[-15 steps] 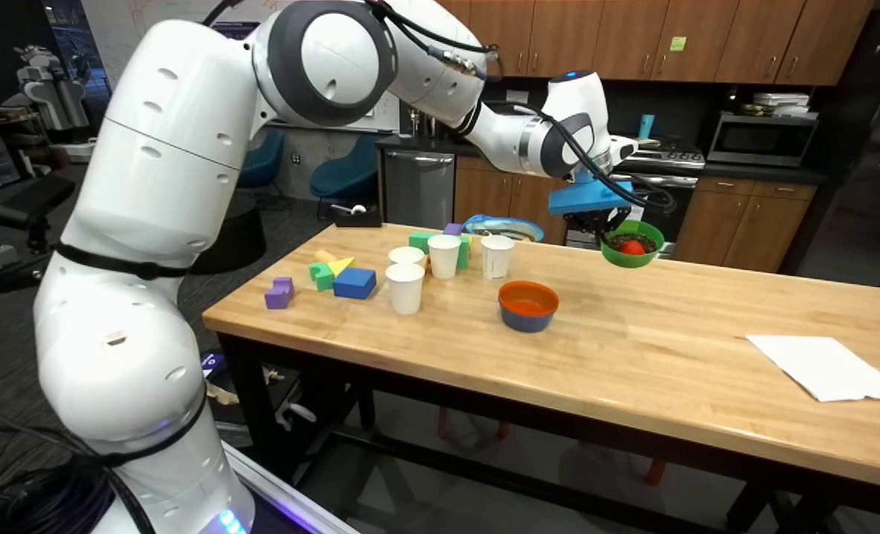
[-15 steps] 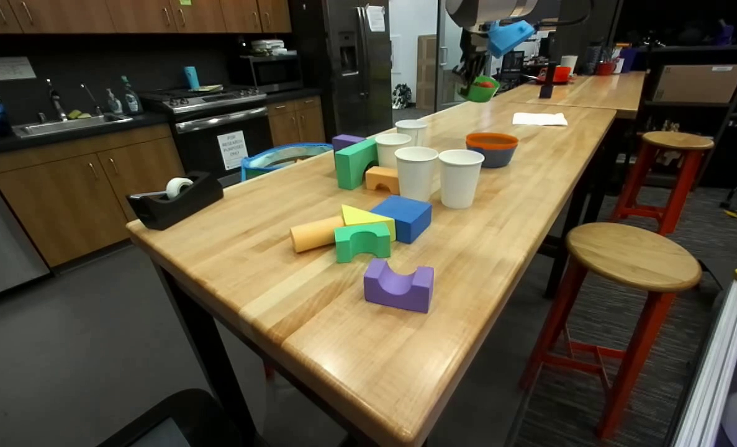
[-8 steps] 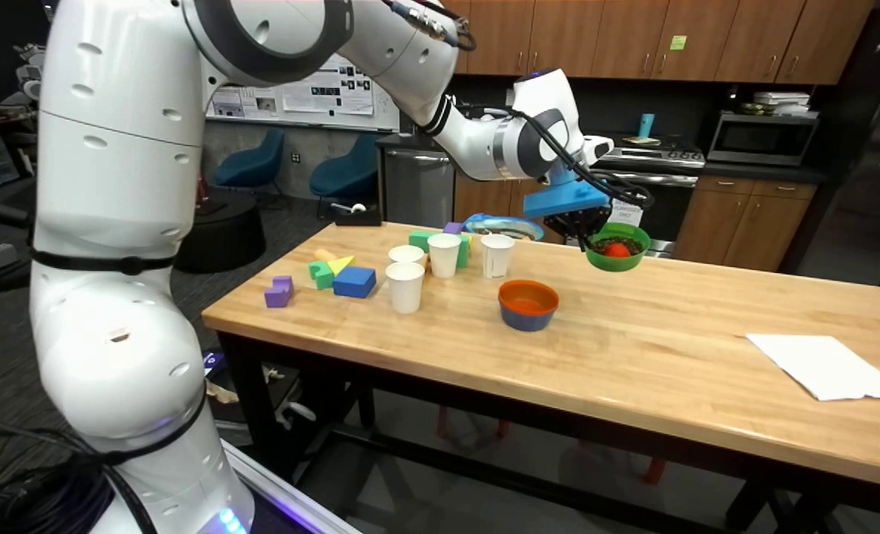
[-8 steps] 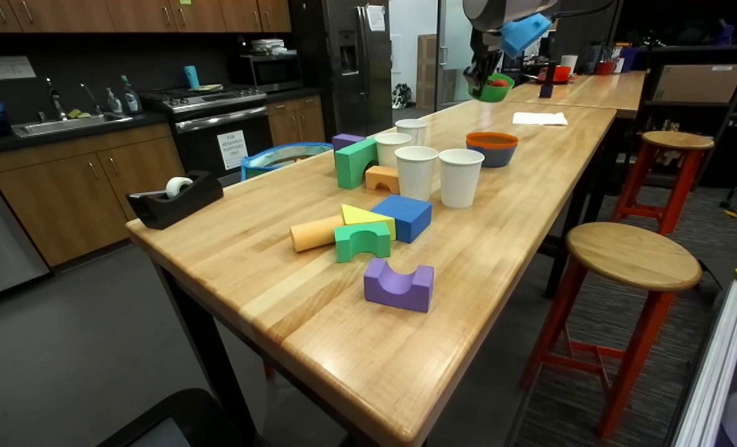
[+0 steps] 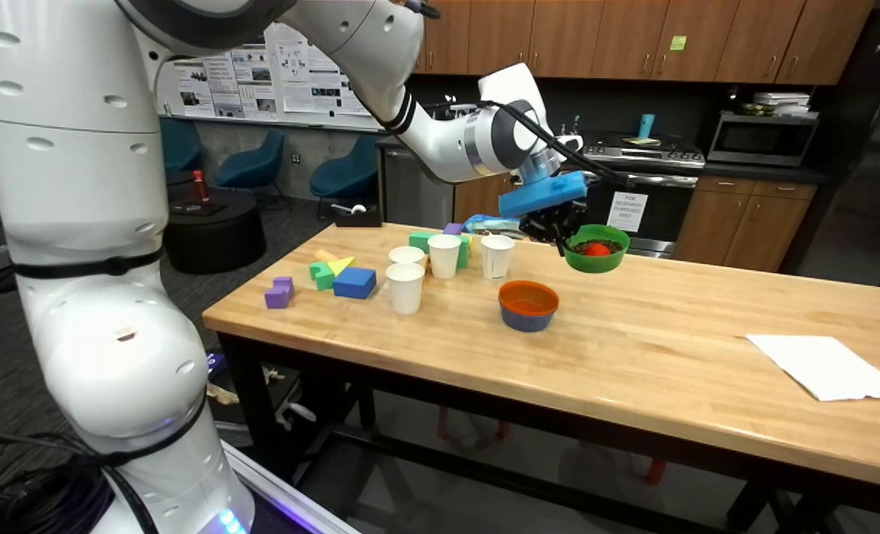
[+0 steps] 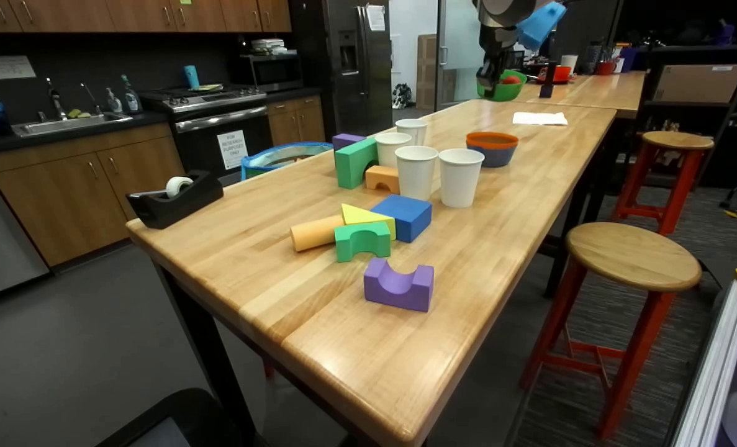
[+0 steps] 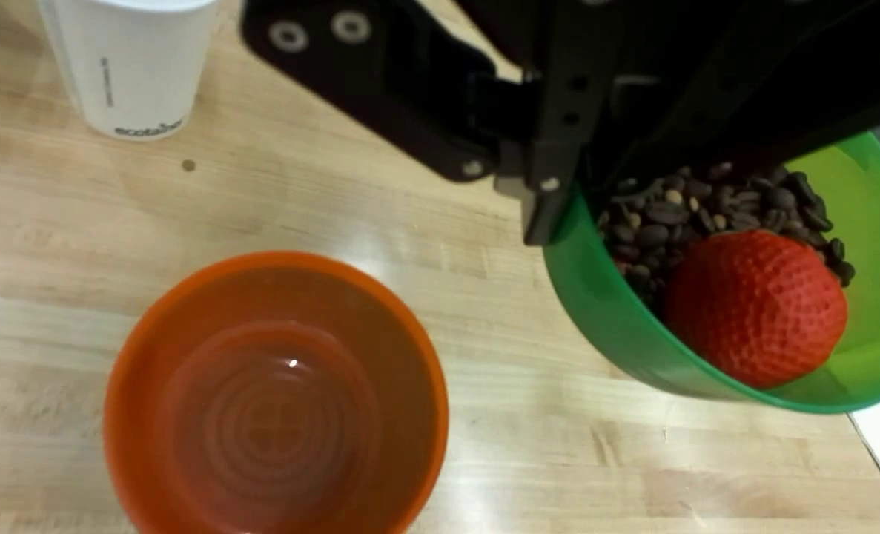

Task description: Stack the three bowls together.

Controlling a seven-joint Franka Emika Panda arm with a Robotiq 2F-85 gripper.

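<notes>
Two of three bowls nested, one left. Nearest: my gripper point(image 7: 567, 204) has the green bowl point(image 7: 632, 341) pinched by its rim, hanging about 4 o'clock from my grip in the wrist view, above the table point(image 7: 528, 445), looks tilted, red strawberry-like thing point(image 7: 760, 308) and dark beans point(image 7: 662, 215) inside. Next, 8 o'clock: orange bowl point(image 7: 276, 415), upright, sitting in the blue bowl point(image 5: 526, 321), whose wall shows below it in both exterior views. Left to do, my call: carry the green bowl toward 8 o'clock, centre over the orange rim, lower, let go. Contents could spill if I tip it. Farther, in an exterior view, from the stack: four white cups point(image 5: 444, 258) around 10 o'clock, coloured blocks point(image 5: 354, 283) around 9.
</notes>
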